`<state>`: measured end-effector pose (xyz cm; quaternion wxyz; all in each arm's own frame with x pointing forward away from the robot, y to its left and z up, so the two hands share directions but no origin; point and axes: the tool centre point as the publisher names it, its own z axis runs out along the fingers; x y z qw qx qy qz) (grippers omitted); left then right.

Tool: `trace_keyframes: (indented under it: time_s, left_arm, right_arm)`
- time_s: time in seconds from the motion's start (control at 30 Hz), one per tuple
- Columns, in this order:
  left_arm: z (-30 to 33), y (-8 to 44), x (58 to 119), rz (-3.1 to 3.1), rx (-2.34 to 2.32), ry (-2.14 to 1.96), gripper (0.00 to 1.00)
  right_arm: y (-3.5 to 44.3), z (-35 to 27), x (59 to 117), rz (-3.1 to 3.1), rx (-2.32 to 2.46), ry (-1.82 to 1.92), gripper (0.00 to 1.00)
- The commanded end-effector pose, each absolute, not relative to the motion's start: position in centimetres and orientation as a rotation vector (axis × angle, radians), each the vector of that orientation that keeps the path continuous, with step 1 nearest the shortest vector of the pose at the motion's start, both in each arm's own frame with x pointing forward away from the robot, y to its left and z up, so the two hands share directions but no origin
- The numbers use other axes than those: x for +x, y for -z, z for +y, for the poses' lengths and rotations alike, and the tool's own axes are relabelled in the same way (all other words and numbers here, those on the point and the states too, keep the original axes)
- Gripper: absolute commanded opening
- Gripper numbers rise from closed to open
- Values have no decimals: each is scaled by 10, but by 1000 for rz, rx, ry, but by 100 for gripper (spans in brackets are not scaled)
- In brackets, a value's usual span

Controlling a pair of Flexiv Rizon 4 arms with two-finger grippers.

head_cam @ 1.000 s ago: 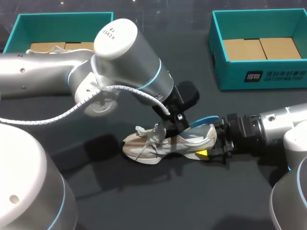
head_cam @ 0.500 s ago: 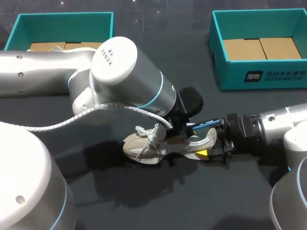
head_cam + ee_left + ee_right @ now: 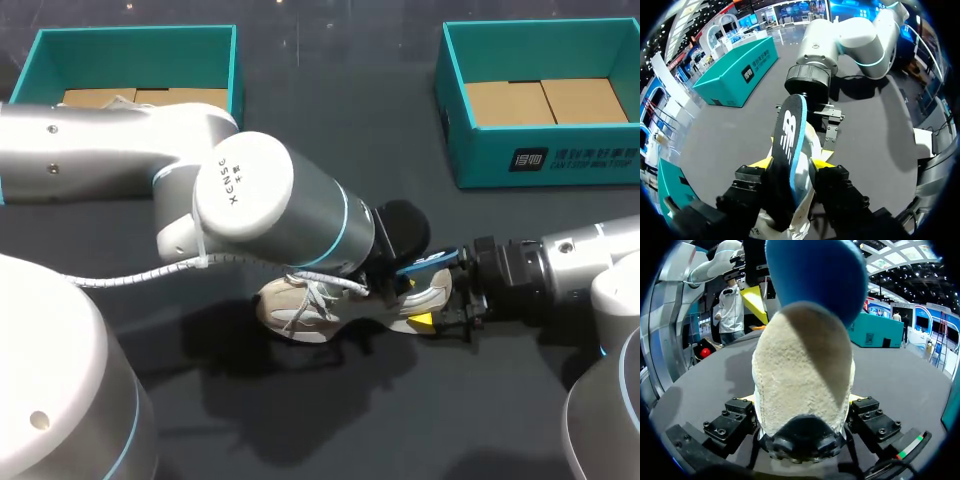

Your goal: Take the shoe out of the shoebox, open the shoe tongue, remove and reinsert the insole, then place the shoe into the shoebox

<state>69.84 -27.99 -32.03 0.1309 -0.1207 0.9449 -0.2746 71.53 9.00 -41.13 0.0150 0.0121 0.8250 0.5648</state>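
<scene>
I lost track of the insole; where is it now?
In the left wrist view the insole stands between the left gripper's fingers, its lower end in the shoe mid-table.

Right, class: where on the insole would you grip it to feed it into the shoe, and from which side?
Probably grip the insole across its narrow waist, pinching both long edges, from above the shoe. It is long, thin and slants up out of the heel opening; the left gripper holds it that way while the right gripper clamps the heel.

Left arm (image 3: 100, 150) and right arm (image 3: 585, 262) are silver, blue-ringed, with coiled white cable (image 3: 140, 271).
</scene>
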Motion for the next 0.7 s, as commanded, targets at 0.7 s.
trace_keyframes:
  time_s: [0.7]
  left_arm:
    - [-283, 337, 714, 2756, -200, 827, 41]
  right_arm:
    - [413, 89, 716, 2572, 39, -1752, 0]
